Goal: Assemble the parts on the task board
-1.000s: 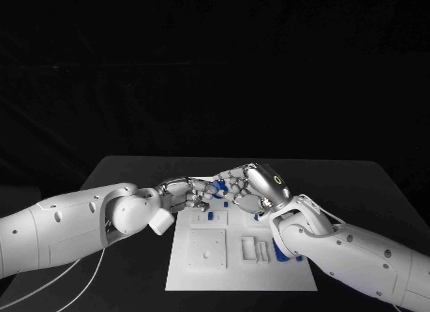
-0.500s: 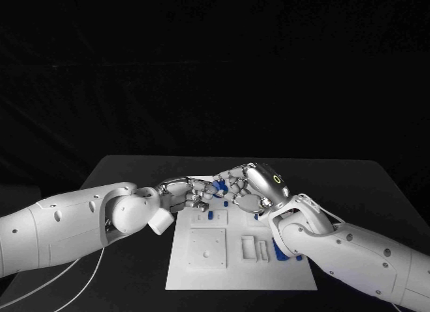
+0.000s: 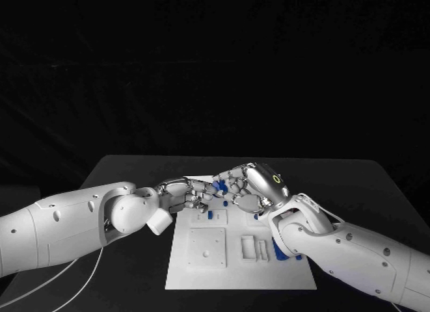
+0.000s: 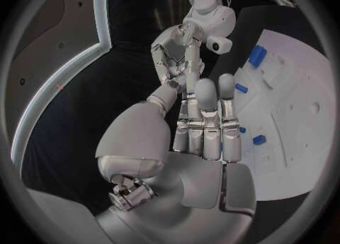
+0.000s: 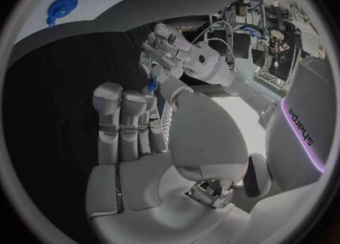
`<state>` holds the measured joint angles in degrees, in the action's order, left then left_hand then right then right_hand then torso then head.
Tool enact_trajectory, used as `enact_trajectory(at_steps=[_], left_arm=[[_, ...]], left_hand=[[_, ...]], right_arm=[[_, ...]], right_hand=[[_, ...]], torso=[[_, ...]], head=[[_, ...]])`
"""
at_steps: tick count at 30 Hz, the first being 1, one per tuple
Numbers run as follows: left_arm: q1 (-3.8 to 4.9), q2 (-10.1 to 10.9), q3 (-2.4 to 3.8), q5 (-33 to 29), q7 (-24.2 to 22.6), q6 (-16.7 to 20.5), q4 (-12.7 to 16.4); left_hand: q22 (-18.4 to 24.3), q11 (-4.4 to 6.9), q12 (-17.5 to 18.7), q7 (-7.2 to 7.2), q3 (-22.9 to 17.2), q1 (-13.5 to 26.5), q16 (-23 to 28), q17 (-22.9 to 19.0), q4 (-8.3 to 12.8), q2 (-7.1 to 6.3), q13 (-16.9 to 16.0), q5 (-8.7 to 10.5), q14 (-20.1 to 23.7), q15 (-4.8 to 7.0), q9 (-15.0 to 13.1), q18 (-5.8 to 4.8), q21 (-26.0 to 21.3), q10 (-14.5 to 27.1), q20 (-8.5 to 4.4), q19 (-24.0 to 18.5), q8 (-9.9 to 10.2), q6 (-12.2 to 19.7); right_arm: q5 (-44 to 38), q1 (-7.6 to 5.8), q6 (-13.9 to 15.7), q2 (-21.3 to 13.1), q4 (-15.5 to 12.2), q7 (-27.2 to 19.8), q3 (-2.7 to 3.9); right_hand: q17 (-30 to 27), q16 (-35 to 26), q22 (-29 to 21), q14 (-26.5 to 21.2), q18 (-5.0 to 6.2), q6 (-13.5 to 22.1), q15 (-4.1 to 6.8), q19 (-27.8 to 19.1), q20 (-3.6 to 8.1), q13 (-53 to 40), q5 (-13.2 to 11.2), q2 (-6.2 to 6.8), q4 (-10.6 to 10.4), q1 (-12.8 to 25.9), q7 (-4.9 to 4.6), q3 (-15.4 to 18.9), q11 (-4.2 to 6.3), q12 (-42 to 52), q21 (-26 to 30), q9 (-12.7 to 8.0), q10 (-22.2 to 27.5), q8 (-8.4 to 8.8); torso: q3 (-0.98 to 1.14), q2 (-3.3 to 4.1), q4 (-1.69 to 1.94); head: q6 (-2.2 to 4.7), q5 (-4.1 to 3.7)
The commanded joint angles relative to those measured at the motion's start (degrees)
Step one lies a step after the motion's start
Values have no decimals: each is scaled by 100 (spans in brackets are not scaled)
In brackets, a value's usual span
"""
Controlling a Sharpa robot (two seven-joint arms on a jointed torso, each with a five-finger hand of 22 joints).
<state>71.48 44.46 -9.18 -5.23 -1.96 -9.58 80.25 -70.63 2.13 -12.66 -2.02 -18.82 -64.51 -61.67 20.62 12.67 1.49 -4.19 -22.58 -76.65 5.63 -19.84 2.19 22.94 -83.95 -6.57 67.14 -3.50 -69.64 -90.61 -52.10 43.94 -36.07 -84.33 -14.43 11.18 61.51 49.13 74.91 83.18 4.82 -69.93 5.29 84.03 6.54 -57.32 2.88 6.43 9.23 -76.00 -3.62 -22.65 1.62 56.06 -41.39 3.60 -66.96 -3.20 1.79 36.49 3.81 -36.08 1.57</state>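
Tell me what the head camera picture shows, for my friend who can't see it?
Two white robot arms meet above the far end of a white task board on a black table, the left hand and right hand fingertip to fingertip around a small blue part. More blue parts sit on the board by the right arm.

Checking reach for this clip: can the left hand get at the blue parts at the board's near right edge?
Probably not directly: the right arm lies over those blue parts, and the left hand is up by the right hand.

Robotics lab: black table [image 3: 365, 179], dark backdrop, cluttered bench w/ cables & electronics [image 5: 266, 40] in right wrist view.
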Motion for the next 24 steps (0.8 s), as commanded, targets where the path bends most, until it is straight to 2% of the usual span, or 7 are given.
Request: enact_trajectory(at_steps=[1, 8, 11, 12, 15, 18, 24], left_arm=[[5, -8, 7, 11, 6, -151, 13], [5, 0, 7, 28, 48, -124, -12], [5, 10, 7, 161, 84, -138, -43], [5, 12, 7, 198, 91, -140, -53], [5, 19, 7, 282, 108, -147, -89], [6, 24, 7, 327, 117, -161, -123], [6, 34, 7, 363, 99, -222, -168]], left_hand=[[54, 1, 54, 0, 157, -82, -17, -11, -36, 18, -3, 10, 45, -20, -145, -120, 27, -244, 0, -39, -18, 69], [225, -32, 126, -64, 701, -47, -15, -27, -212, -41, -20, 31, 85, -42, 343, -145, 21, -215, 22, -60, -10, 239], [313, -63, 137, -134, 1091, 25, -21, -29, -339, -154, -30, 42, 143, -72, 674, -154, 2, -142, 46, -89, -7, 371], [328, -81, 133, -168, 1232, 99, -19, -31, -389, -229, -32, 106, 164, -87, 731, -157, -5, -130, 57, -100, -5, 464], [427, -109, 92, -203, 1795, -43, -45, -40, -523, -185, -40, 355, 225, -112, 943, -149, -19, -76, 87, -126, -18, 509], [479, -131, 65, -240, 2103, -133, -66, -50, -577, -156, -43, 571, 258, -127, 1053, -145, -12, -42, 104, -148, -19, 595], [595, -156, 7, -269, 2596, -344, -119, -91, -626, -68, -43, 791, 318, -150, 1193, -137, 59, 29, 127, -204, -21, 664]], right_arm=[[10, 3, -96, 0, -2, -15, 0], [38, 4, -97, -11, -17, -22, 0], [68, 4, -95, -21, -29, -28, 0], [78, 4, -96, -25, -33, -30, 0], [122, 4, -107, -33, -48, -39, 0], [169, 4, -124, -41, -63, -48, 0], [256, 4, -166, -61, -75, -67, 0]], right_hand=[[9, 28, 508, -5, 17, -113, -29, 286, -42, -8, 2, -80, -33, -4, -21, 2, -32, 29, -25, 16, 7, -41], [6, 25, 506, -4, 17, -155, -25, 285, -40, -11, 2, -85, -58, 14, -7, 14, -25, 38, -21, 17, 5, -41], [6, 25, 506, -4, 16, -170, -24, 285, -40, -9, 6, -80, -65, 18, -3, 26, -23, 38, -27, 18, 7, -40], [6, 25, 505, -4, 16, -170, -25, 285, -40, -12, 7, -78, -66, 20, -3, 28, -23, 41, -21, 17, 5, -40], [2, 21, 505, -5, 16, -179, -25, 285, -41, -8, 9, -85, -75, 21, 0, 36, -23, 39, -23, 17, 8, -40], [3, 23, 505, -5, 16, -182, -25, 284, -41, -10, 10, -92, -77, 18, 2, 35, -22, 41, -21, 18, 6, -41], [2, 23, 507, -5, 15, -184, -25, 284, -41, -5, 12, -96, -85, 23, 2, 46, -23, 38, -31, 17, 12, -38]], torso=[[-1, -1, 2], [2, 1, -1], [3, 0, 0], [3, 0, 1], [3, 0, 0], [4, 1, 0], [0, 0, -1]], head=[[1, 3], [0, 4], [0, 3], [1, 2], [-1, 2], [-4, 2], [-10, 3]])
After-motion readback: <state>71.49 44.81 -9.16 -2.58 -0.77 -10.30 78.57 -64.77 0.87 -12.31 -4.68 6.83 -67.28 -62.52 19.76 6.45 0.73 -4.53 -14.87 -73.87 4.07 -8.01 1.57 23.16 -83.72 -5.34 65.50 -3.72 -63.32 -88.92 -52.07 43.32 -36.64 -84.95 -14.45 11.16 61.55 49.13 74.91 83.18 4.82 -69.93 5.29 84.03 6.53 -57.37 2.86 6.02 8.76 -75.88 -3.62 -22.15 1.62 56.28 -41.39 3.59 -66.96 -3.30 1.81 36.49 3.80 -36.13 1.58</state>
